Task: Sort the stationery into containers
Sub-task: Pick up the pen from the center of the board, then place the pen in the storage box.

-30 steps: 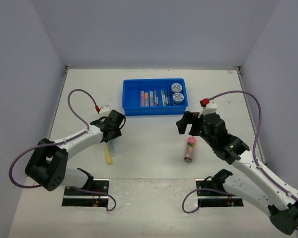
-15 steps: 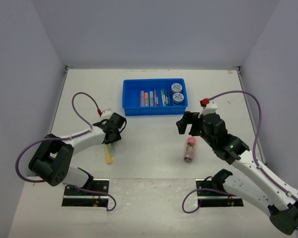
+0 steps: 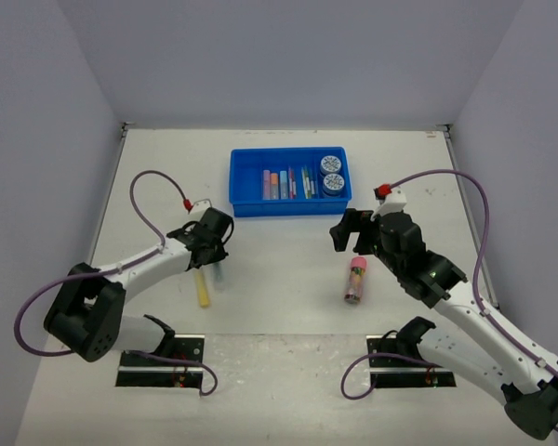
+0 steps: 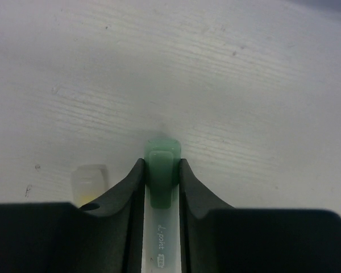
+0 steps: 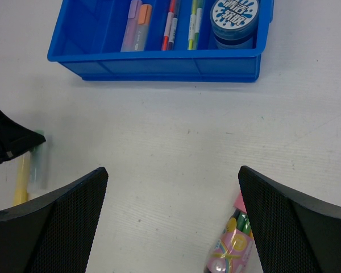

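My left gripper is down on the table left of centre, jaws pressed against both sides of a green-capped marker. A yellow marker lies just beside it, its pale end showing left of the fingers. The blue tray at the back holds markers, thin pens and two round tubs with patterned lids. A pink patterned tube lies on the table right of centre. My right gripper hovers open above the table, with the tube below its right finger.
White walls close off the table on the left, back and right. The tray's front wall stands across the far side of the right wrist view. Purple cables loop off both arms.
My left gripper's jaws have come together onto the green marker, and its wrist shifted slightly. The right arm has not moved.
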Controlling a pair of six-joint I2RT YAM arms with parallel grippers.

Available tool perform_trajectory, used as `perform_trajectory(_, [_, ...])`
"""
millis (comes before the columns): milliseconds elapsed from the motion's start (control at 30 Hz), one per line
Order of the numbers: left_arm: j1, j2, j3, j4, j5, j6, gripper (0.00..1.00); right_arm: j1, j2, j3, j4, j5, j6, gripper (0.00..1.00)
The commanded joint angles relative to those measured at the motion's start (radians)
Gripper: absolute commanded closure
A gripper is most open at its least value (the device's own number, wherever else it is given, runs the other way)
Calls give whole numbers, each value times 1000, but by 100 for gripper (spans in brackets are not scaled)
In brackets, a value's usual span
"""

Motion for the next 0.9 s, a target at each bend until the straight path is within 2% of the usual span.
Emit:
perform_trajectory(0, [-10, -120, 116, 48, 40, 98, 100, -6, 2, -3, 40, 14, -7, 1])
perform_trajectory(100, [-8, -96, 215, 137, 86, 195, 100, -6, 0, -4, 40, 25, -7, 1])
perform_trajectory(200, [-8, 8, 359, 178, 93, 264, 100, -6, -1, -6, 38, 31, -7, 1])
perform_trajectory(367, [-7, 348, 716, 175, 132, 337, 100, -6, -14, -14, 39, 63, 2, 1])
perform_trajectory(533, [-1, 571, 1040, 153, 111, 359, 100, -7, -34, -26, 40, 76, 2, 1])
perform_trajectory(633, [4, 658, 1133, 157, 104, 372, 100, -7, -42, -29, 40, 71, 4, 1])
perform_trajectory(867, [13, 793, 1223, 162, 94, 376, 98, -8, -38, -30, 38, 63, 4, 1])
